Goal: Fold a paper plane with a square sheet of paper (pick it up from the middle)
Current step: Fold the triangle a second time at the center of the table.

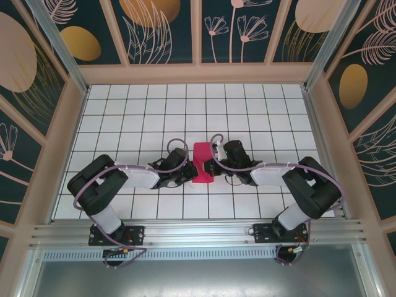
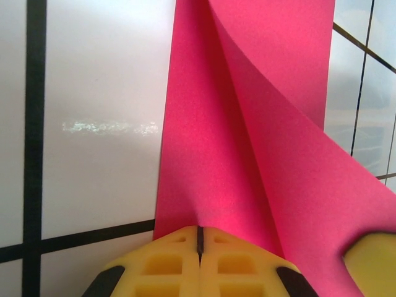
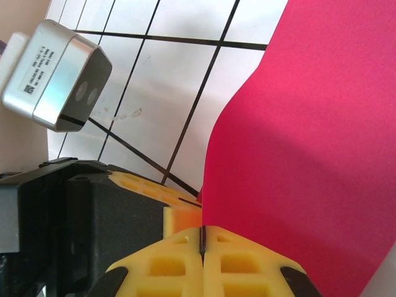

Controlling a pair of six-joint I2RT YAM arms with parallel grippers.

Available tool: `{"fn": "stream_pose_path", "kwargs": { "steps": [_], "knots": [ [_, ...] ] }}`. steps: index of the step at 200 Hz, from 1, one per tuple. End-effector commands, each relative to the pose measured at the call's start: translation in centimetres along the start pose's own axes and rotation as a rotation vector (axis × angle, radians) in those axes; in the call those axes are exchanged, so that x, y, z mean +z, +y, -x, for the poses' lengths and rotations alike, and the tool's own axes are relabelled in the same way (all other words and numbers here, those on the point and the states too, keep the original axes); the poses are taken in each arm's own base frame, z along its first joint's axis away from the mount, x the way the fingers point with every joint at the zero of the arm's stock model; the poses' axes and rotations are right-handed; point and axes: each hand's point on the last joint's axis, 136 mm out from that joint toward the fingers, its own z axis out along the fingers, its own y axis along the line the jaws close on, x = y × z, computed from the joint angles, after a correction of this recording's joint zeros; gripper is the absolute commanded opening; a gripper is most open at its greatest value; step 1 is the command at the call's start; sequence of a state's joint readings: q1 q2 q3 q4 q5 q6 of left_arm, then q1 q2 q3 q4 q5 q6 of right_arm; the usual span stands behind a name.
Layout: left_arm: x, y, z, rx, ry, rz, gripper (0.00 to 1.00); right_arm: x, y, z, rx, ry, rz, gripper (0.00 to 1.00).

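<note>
While the left fingers [image 2: 167, 266] and right fingers [image 3: 241, 263] each clench an edge of the square sheet of paper [image 1: 201, 151], it arches mid-tabletop [image 1: 260, 105], smooth magenta over glossy white tiles; a boxy silver camera [image 3: 55, 74] crowds its left.

Square sheet of paper [image 1: 201, 153]: sides hidden under left arm [image 1: 139, 176], right arm [image 1: 267, 173]; outline cut off by wrist-view edges.
</note>
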State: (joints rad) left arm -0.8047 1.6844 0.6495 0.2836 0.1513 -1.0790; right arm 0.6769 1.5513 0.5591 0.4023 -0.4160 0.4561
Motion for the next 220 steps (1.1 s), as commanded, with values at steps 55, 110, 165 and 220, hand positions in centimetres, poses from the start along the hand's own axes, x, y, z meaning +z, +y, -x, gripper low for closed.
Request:
{"fn": "stream_pose_path", "kwargs": {
  "steps": [55,110,165,220],
  "knots": [
    [0.4,1.7,-0.6,0.033,0.02,0.086,0.0,0.0,-0.9,-0.3,-0.01,0.053,0.072,0.0],
    [0.9,2.2,-0.8,0.038,0.034,0.102,0.0,-0.3,-1.9,-0.6,-0.017,0.082,0.101,0.0],
    [0.9,2.1,-0.8,0.04,0.036,0.1,0.0,-0.4,-3.3,-0.2,-0.001,0.093,0.113,0.0],
    [1.1,2.2,-1.0,0.044,0.045,0.105,0.0,0.3,-3.8,-0.1,-0.023,0.127,0.139,0.0]
  ]
}}
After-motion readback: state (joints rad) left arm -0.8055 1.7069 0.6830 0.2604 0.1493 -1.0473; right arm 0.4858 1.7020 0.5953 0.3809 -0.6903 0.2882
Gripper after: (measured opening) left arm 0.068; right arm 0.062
